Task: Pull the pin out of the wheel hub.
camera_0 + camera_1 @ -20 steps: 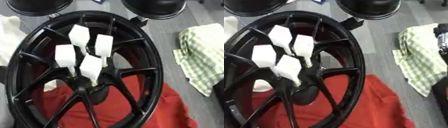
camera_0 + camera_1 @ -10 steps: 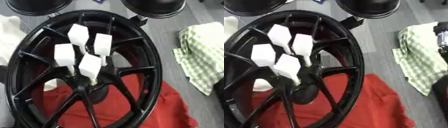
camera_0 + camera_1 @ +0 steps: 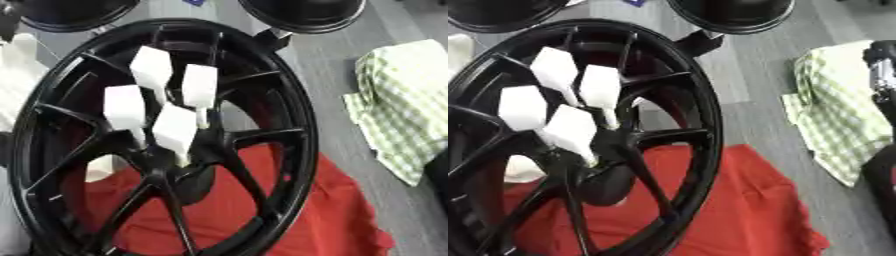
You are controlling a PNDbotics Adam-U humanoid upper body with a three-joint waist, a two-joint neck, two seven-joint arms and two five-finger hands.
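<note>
A large black spoked wheel [image 3: 297, 125] lies across a red cloth [image 3: 332, 215] and fills the left and middle of both eye views. Around its dark hub [image 3: 175, 172] several pins stand up on thin stems, each with a blocky white head: two at the back [image 3: 150, 67] [image 3: 199, 85] and two nearer [image 3: 124, 106] [image 3: 175, 127]. Another white piece [image 3: 99, 167] shows low between the spokes on the left. No hand touches the pins. A black and silver part of my right arm [image 3: 881, 65] shows at the right edge of the right eye view, well away from the wheel.
A green checked cloth [image 3: 407, 110] lies crumpled on the grey surface to the right of the wheel. Two black round objects [image 3: 302, 12] [image 3: 74, 12] sit beyond the wheel's far rim. A white cloth [image 3: 17, 75] lies at the left edge.
The whole picture has shifted slightly, so the camera moved. The wheel and the white-headed pins stand as before.
</note>
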